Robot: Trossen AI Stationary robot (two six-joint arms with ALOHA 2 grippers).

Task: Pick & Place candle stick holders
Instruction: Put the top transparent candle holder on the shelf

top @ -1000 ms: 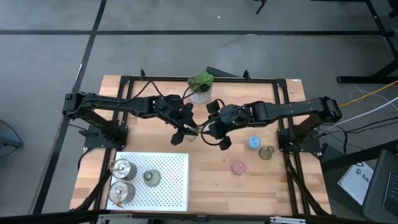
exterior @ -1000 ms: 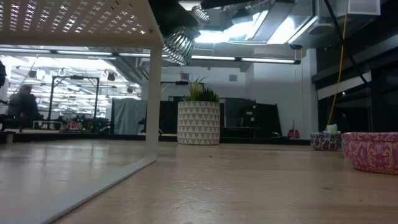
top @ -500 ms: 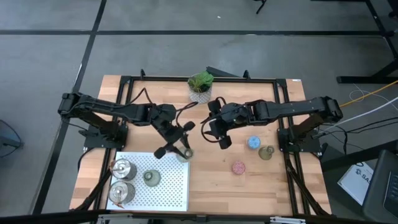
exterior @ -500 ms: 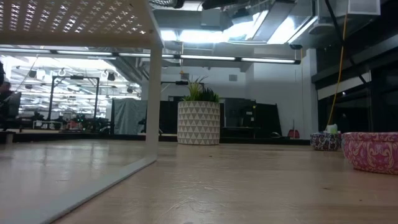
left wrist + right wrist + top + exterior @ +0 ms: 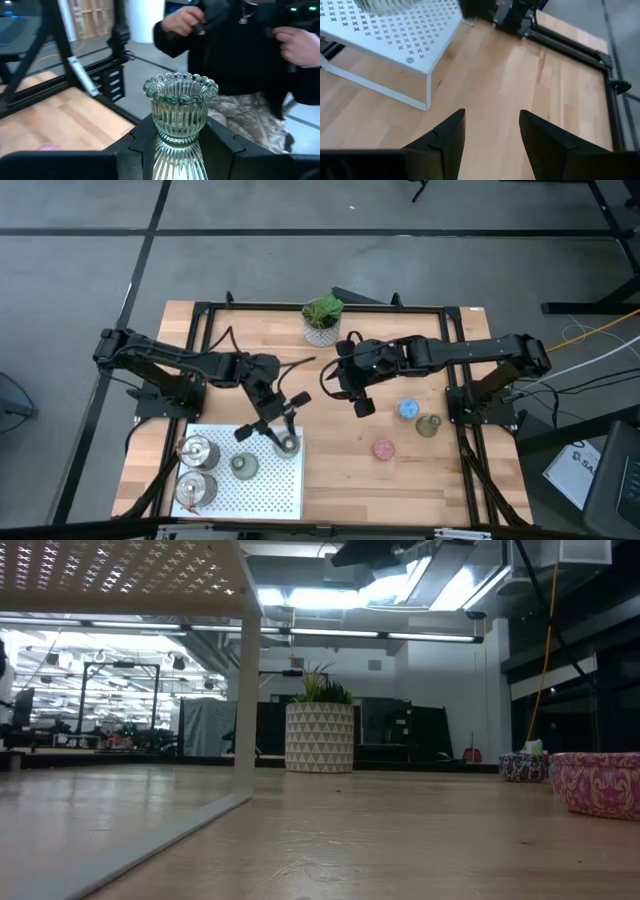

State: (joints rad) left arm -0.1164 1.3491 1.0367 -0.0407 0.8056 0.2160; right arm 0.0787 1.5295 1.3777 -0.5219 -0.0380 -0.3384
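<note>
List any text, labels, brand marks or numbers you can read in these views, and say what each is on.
"SA": the only letters legible, on a white sheet or box on the floor right of the table in the high view.
The perforated white shelf carries cross-shaped holes only, no writing.
The plant pot has a triangle pattern, no words.
No text shows on the glass candle holder.
</note>
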